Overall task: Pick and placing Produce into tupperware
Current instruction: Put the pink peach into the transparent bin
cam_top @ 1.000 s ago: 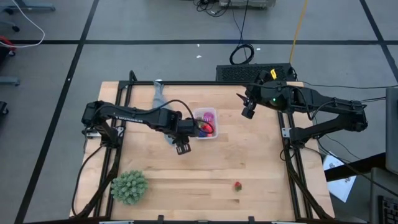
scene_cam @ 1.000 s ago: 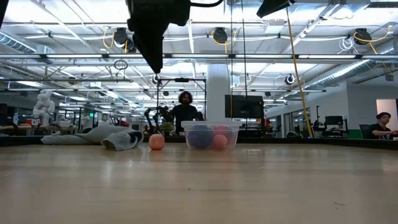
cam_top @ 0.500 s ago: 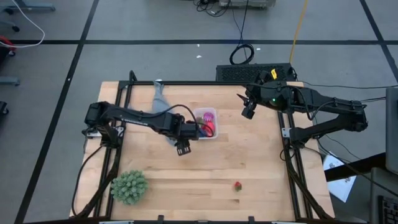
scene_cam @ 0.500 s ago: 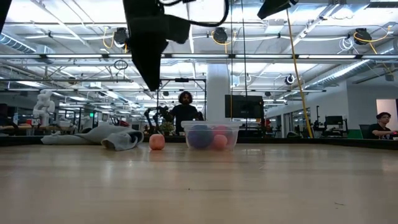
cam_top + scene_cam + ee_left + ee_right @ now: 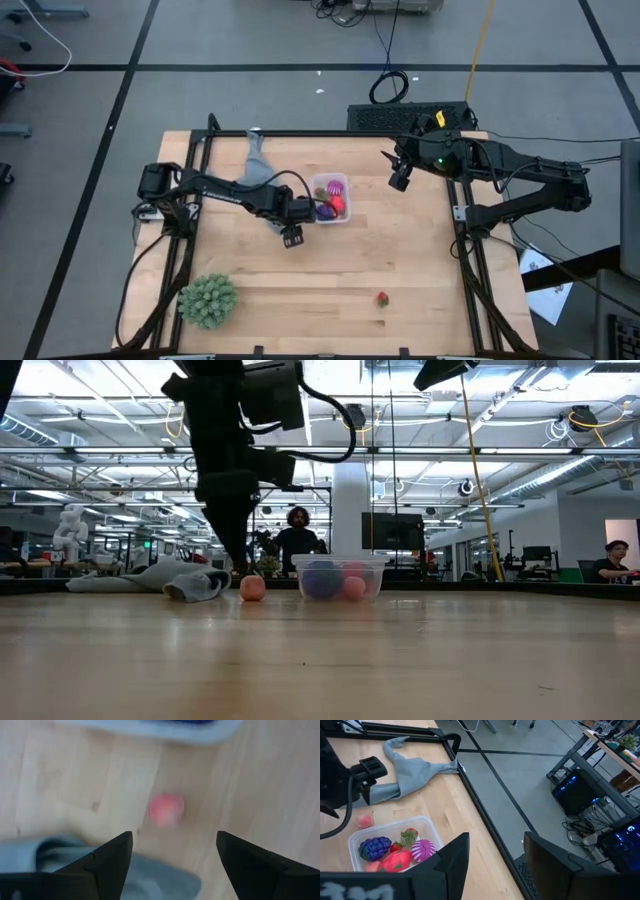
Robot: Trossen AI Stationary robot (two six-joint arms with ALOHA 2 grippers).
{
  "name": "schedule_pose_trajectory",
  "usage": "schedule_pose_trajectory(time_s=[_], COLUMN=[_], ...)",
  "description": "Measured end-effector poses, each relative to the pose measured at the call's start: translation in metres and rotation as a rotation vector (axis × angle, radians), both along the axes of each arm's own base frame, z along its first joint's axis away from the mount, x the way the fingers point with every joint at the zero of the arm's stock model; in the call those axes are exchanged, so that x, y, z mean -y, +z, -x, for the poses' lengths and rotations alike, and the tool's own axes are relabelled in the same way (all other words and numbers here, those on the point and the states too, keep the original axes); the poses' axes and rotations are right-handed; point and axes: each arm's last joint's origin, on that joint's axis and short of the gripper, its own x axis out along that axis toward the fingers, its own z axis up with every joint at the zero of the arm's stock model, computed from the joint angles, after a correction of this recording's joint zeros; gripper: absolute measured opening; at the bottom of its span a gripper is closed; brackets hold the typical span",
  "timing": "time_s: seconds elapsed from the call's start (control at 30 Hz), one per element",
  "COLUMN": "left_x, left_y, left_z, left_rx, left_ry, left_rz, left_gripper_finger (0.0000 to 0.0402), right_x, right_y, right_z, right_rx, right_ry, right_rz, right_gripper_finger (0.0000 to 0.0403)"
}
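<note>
The clear tupperware (image 5: 331,198) stands on the table's far middle and holds a dark blue-purple fruit (image 5: 375,848), a magenta one (image 5: 425,851), a red one (image 5: 397,860) and a berry (image 5: 410,836). A pink-red fruit (image 5: 166,810) lies on the wood just left of the tupperware, beside the grey cloth (image 5: 257,163). My left gripper (image 5: 175,837) hangs open over this fruit, pointing down, a finger on either side and clear of it. My right gripper (image 5: 495,855) is open and holds nothing, raised near the far right edge (image 5: 400,177). A tiny red berry (image 5: 382,298) lies near the front edge.
A large green spiky ball (image 5: 208,300) sits at the near left corner. The cloth's near end (image 5: 190,582) lies close to the pink-red fruit (image 5: 252,588). Bare wood stretches between the tupperware and the front edge.
My left gripper has come down from high above the table to just over the pink-red fruit, left of the tupperware. The fruit, the tupperware and the cloth have stayed in place.
</note>
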Motion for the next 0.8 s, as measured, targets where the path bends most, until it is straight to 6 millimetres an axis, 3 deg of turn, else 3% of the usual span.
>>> schedule_pose_trajectory(time_s=[0.8], left_x=[-0.021], left_y=[-0.021], left_z=[0.003], left_rx=[0.078], left_ry=[-0.003], left_rz=[0.044], left_gripper_finger=[0.0285], right_x=[0.000], right_y=[0.000], right_z=[0.000], right_rx=[-0.010], right_ry=[0.008], right_rz=[0.012], right_gripper_finger=[0.0180])
